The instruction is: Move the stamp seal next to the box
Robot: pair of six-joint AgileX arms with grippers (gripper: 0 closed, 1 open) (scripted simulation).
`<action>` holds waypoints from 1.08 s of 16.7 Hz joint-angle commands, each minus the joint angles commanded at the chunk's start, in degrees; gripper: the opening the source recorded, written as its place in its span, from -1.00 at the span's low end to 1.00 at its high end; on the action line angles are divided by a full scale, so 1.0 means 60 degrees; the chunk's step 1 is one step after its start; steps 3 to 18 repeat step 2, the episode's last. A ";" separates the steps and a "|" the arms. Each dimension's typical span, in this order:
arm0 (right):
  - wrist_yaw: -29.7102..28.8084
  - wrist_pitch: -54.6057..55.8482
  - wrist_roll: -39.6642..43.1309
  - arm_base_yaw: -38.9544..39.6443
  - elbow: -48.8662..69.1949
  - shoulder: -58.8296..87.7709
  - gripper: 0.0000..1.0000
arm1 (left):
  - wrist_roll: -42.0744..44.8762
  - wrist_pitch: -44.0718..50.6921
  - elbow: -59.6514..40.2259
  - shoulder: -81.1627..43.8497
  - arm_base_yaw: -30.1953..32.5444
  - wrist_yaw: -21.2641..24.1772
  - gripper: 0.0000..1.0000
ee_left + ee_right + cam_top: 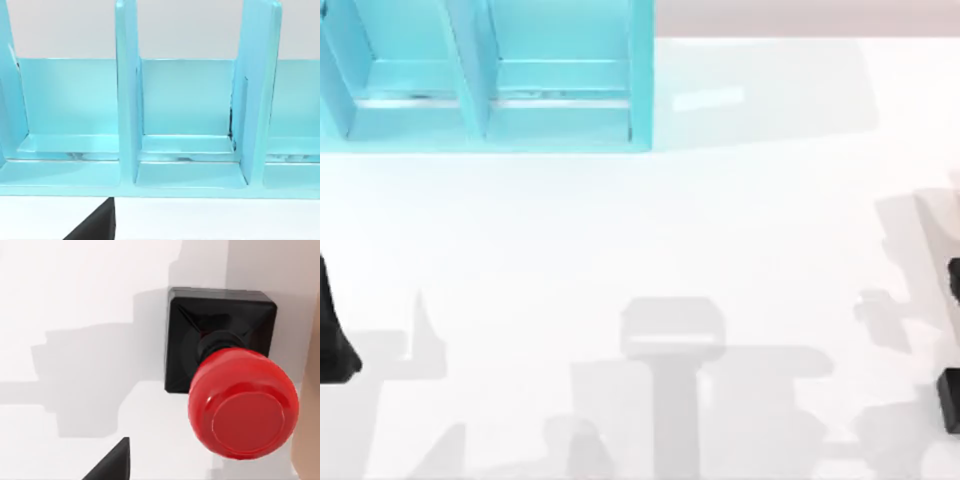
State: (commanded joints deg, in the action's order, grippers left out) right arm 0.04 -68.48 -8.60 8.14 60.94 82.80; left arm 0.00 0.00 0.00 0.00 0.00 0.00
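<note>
Stamp seal (pixel 230 385) stands upright on the white table (pixel 620 260) just under the right gripper (pixel 952 340), which hangs at the table's right edge; whether its fingers are spread, I cannot tell. Well beyond, the turquoise box (pixel 500 90) sits at the far left, facing the left gripper (pixel 332 330).

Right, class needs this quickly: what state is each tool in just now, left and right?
Left tool: at the table's left edge, cannot be told.
Right tool: at the right edge, above the stamp seal, cannot be told.
</note>
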 joint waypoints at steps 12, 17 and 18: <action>0.0000 0.0000 0.0000 0.0000 0.0000 0.0000 1.00 | 0.0000 0.0000 0.0000 0.0000 0.0000 0.0000 1.00; 0.0000 0.0000 0.0000 0.0000 0.0000 0.0000 1.00 | 0.0000 0.0000 0.0000 0.0000 0.0000 0.0000 1.00; 0.0000 0.0000 0.0000 0.0000 0.0000 0.0000 1.00 | 0.0000 0.0000 0.0000 0.0000 0.0000 0.0000 1.00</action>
